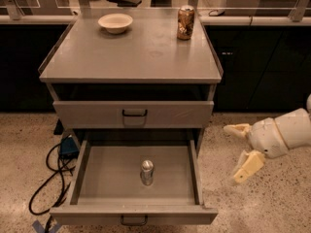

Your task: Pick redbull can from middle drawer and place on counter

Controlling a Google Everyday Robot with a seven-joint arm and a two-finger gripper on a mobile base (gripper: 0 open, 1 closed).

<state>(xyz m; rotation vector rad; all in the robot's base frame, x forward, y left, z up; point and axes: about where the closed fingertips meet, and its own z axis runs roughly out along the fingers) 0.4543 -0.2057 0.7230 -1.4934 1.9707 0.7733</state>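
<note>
Though not yet grasped, upright mid-floor of the pulled-out middle drawer (pixel 104 176): redbull can (pixel 146 172), exposed from above; right of the drawer, gripper (pixel 242 149), jaws spread wide, empty, presumably readied for it.

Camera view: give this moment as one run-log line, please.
redbull can: upright in open middle drawer | gripper: open, right of drawer | counter: bowl, brown can

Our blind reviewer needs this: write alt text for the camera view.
A slim silver redbull can stands upright in the open grey drawer, while the robot's pincer hangs open over the floor to the drawer's right, holding nothing. On the counter above sit a white bowl and a brown can.
</note>
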